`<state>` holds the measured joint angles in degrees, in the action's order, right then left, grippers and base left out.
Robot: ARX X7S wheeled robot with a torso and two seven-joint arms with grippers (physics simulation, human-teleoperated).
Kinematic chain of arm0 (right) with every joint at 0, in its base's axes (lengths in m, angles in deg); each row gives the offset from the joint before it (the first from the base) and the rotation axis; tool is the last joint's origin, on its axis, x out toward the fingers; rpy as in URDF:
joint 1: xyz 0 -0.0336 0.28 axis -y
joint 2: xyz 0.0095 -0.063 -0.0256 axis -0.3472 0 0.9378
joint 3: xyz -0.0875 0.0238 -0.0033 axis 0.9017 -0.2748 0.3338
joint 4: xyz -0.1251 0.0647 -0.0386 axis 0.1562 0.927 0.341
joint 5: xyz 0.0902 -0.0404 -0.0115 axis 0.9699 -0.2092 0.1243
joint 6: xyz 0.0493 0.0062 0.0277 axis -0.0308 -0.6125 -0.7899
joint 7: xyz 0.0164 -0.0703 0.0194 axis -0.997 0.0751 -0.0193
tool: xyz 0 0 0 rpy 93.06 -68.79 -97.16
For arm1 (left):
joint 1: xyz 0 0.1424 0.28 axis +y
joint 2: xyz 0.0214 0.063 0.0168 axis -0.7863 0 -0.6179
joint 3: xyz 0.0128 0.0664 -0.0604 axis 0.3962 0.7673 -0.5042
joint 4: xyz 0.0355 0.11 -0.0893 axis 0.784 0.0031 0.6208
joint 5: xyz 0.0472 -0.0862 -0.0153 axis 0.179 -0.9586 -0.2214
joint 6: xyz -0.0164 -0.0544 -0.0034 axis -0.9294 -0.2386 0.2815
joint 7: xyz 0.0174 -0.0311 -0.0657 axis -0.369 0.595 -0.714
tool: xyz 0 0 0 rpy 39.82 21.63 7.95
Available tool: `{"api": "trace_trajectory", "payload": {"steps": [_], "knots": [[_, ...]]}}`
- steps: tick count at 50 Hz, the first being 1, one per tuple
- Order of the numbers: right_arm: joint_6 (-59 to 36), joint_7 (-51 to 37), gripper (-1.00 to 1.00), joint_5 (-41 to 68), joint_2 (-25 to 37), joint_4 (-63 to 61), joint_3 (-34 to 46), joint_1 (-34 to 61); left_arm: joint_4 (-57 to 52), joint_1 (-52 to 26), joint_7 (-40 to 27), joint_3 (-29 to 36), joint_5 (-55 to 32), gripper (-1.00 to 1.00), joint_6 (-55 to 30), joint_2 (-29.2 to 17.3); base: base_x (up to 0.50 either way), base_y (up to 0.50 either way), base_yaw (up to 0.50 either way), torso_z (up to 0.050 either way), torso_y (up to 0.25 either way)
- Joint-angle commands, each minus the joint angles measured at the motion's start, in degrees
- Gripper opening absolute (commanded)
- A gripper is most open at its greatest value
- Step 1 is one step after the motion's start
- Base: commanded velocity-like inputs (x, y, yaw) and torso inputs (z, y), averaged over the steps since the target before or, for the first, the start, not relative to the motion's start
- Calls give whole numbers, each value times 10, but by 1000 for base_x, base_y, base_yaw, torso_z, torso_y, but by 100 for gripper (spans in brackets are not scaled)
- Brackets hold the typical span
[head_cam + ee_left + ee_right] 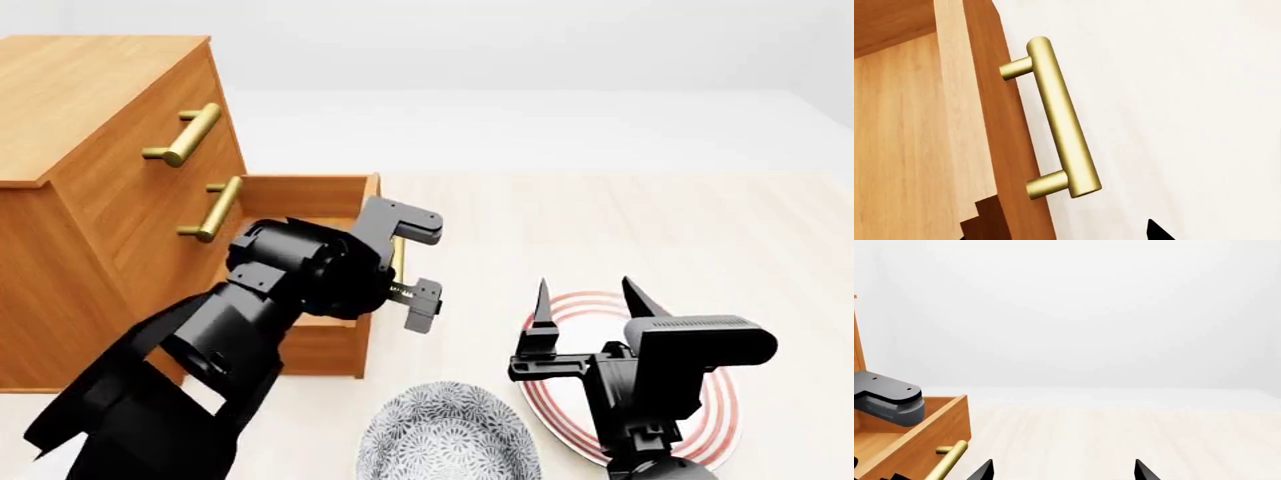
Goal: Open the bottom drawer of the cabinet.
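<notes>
The orange-brown cabinet stands at the left with its two upper drawers shut. Its bottom drawer is pulled out, its inside showing. My left gripper hovers just in front of that drawer's front, jaws wide apart on either side of the brass handle without touching it. Two black fingertips show in the left wrist view. My right gripper is open and empty above the plate, away from the drawer. The right wrist view shows the drawer from the side, beyond my right gripper.
A red-ringed white plate lies on the pale floor under the right arm. A grey patterned bowl sits at the near edge, between the two arms. Pale wood floor stretches to the right of the drawer.
</notes>
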<state>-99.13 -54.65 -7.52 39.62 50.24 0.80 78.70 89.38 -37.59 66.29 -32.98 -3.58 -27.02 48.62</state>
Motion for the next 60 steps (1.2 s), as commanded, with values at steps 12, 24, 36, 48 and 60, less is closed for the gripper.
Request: {"api": "trace_trajectory", "payload": {"steps": [12, 24, 36, 48, 60], "knots": [[0, -1, 100, 1, 0, 3, 4, 4, -239, 18, -151, -51, -89, 100, 126, -86, 0, 0, 0, 0, 0], [2, -2, 100, 2, 0, 4, 5, 4, -549, 36, -317, -110, -99, 100, 161, -194, 0, 0, 0, 0, 0], [1, -5, 100, 2, 1, 2, 6, 6, -714, 98, -394, -130, -99, 100, 180, -266, 0, 0, 0, 0, 0], [-33, -19, 100, 1, 12, -34, 8, 36, -866, 302, -359, -120, 45, 100, 343, -360, 0, 0, 0, 0, 0], [-156, -42, 100, 16, 28, -140, 19, 170, -900, 320, -376, -118, 111, 100, 366, -377, 0, 0, 0, 0, 0]]}}
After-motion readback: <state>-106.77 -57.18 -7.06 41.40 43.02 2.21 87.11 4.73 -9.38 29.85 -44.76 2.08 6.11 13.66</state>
